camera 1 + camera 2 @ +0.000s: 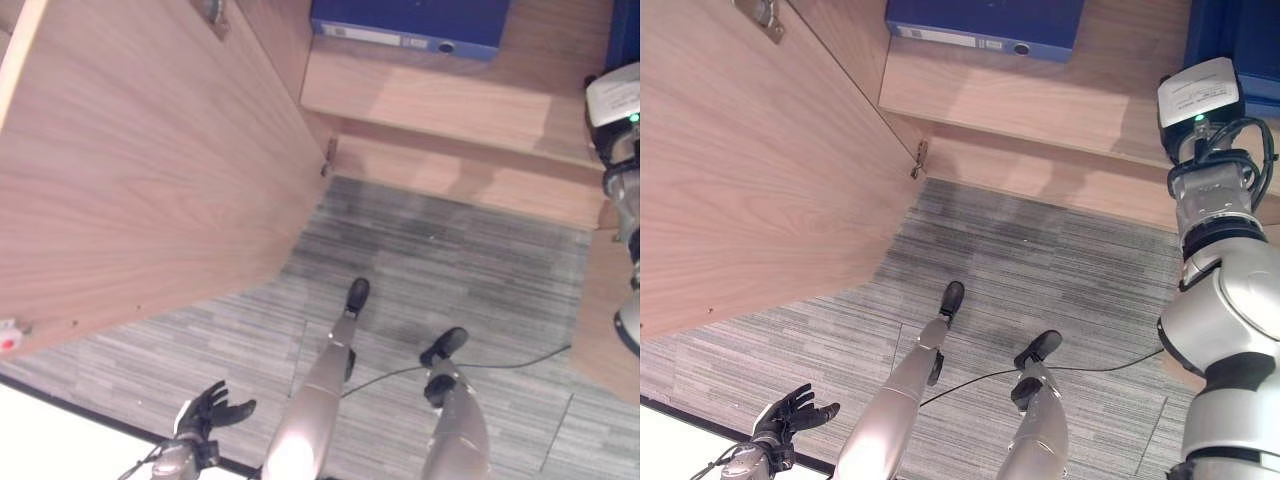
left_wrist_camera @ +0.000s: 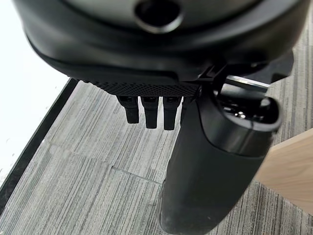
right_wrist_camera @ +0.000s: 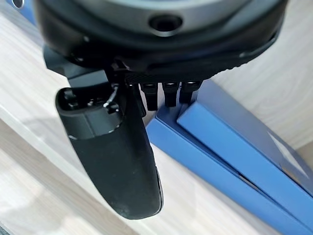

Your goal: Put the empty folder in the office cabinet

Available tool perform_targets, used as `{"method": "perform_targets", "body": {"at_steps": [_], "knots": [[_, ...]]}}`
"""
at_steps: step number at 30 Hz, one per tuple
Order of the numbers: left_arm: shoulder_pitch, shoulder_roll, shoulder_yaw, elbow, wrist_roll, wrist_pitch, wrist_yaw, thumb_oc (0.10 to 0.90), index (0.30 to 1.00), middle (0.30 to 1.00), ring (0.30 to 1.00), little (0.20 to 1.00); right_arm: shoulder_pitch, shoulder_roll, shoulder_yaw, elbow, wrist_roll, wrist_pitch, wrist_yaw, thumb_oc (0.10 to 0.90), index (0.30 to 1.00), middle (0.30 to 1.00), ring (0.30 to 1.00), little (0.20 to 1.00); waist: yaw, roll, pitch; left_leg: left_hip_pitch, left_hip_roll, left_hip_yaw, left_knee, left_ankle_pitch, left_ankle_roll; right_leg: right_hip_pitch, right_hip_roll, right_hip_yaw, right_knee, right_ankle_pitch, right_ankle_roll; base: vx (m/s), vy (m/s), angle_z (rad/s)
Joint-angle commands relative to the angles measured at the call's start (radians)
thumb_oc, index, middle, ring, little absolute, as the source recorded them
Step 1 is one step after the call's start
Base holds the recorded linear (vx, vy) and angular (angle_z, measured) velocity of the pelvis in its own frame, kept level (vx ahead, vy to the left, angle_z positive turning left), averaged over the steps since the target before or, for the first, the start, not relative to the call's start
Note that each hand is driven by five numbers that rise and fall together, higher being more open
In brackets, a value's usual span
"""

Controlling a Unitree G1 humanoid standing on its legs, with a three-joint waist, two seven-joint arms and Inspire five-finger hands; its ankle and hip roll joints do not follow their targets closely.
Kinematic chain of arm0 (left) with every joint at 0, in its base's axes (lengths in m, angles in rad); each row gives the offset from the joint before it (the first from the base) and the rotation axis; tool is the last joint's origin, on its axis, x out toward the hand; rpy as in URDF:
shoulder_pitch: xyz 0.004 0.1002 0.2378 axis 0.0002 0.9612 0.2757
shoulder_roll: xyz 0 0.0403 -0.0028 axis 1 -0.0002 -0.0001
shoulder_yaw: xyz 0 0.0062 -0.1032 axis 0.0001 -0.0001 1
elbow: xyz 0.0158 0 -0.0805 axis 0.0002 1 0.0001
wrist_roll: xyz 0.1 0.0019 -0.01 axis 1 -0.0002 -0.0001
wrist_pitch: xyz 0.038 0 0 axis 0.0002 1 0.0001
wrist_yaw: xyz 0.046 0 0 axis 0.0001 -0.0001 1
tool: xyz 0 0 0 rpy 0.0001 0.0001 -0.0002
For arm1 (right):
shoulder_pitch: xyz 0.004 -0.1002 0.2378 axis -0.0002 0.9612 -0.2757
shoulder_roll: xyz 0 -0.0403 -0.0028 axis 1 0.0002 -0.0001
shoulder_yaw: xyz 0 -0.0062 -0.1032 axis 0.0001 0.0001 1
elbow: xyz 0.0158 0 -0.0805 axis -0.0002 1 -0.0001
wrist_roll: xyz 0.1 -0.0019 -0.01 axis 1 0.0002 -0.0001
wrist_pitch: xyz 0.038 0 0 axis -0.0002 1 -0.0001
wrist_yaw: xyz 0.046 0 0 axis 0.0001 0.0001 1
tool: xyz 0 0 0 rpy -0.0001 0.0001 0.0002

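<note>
On the cabinet shelf [image 1: 470, 100], the blue folder [image 3: 244, 161] lies flat just beyond the right robot hand [image 3: 117, 156], its long edge running past the straight, empty fingers [image 3: 168, 95]. The left robot hand [image 1: 205, 410] hangs open, well away from the shelf, low over the carpet [image 1: 450, 260].

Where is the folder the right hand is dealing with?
The blue folder lies on the wooden cabinet shelf, just past the right hand in the right wrist view, at the shelf's right end.

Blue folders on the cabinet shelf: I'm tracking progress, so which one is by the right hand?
The blue folder at the shelf's right end, beside the right hand; the other blue folder lies flat further left.
</note>
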Motion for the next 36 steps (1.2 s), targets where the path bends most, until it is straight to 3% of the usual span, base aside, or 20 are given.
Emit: {"method": "perform_targets", "body": {"at_steps": [1,12,20,21,25,30,36], "knots": [[0.137,0.018,0.023,0.111,0.005,0.01,0.025,0.8,0.9,0.9,0.9,0.9,-0.038,-0.173,0.045,0.125,0.115,0.087,0.06,0.8,0.9,0.9,0.9,0.9,-0.055,0.043,0.011,0.04,-0.002,-0.034,0.028,-0.135,-0.014,0.051,0.021,-0.041,0.053,-0.042,0.084,-0.02,0.014,0.04],[0.128,0.024,0.012,0.105,0.007,0.009,0.017,0.8,0.9,0.9,0.9,0.9,-0.039,-0.143,0.008,0.143,0.144,0.087,0.049,0.8,0.9,0.9,0.9,0.9,-0.041,0.038,0.002,0.052,-0.013,-0.03,0.035,-0.141,-0.009,0.08,0.017,-0.05,0.035,-0.025,0.088,-0.01,0.007,0.0],[0.115,0.028,0.03,0.131,0.037,0.004,0.029,0.8,0.9,0.9,0.9,0.9,-0.076,0.043,0.061,-0.005,0.065,0.054,0.027,0.8,0.9,0.9,0.9,0.9,-0.034,0.033,-0.012,0.08,-0.014,-0.021,0.039,-0.146,-0.012,0.124,0.03,-0.048,-0.007,-0.013,0.084,-0.02,0.028,-0.06],[0.113,0.023,0.041,0.146,0.034,-0.001,0.037,0.8,0.9,0.9,0.9,0.9,-0.087,0.1,0.087,-0.066,0.036,0.041,0.025,0.8,0.9,0.9,0.9,0.9,-0.039,0.024,-0.014,0.084,-0.01,-0.016,0.04,-0.147,-0.015,0.132,0.037,-0.044,-0.021,-0.01,0.079,-0.03,0.021,-0.09],[0.112,0.019,0.048,0.156,0.03,-0.003,0.039,0.8,0.9,0.9,0.9,0.9,-0.09,0.144,0.105,-0.099,0.017,0.031,0.03,0.8,0.9,0.9,0.9,0.9,-0.044,0.018,-0.014,0.09,-0.005,-0.015,0.037,-0.146,-0.017,0.137,0.043,-0.04,-0.032,-0.007,0.077,-0.02,0.009,-0.14],[0.109,0.011,0.064,0.179,0.019,-0.009,0.043,0.8,0.9,0.9,0.9,0.9,-0.038,0.259,0.123,-0.132,-0.022,0.002,0.061,0.8,0.9,0.9,0.9,0.9,-0.061,0.0,-0.02,0.115,0.004,-0.005,0.034,-0.146,-0.022,0.169,0.06,-0.038,-0.058,0.0,0.074,-0.04,-0.003,-0.07],[0.108,0.008,0.067,0.18,0.024,-0.011,0.039,0.8,0.9,0.9,0.9,0.9,0.018,0.292,0.091,-0.095,-0.04,0.001,0.074,0.8,0.9,0.9,0.9,0.9,-0.07,0.001,-0.03,0.146,0.014,0.004,0.028,-0.138,-0.027,0.206,0.078,-0.035,-0.087,0.002,0.067,-0.05,-0.013,-0.1]]}}
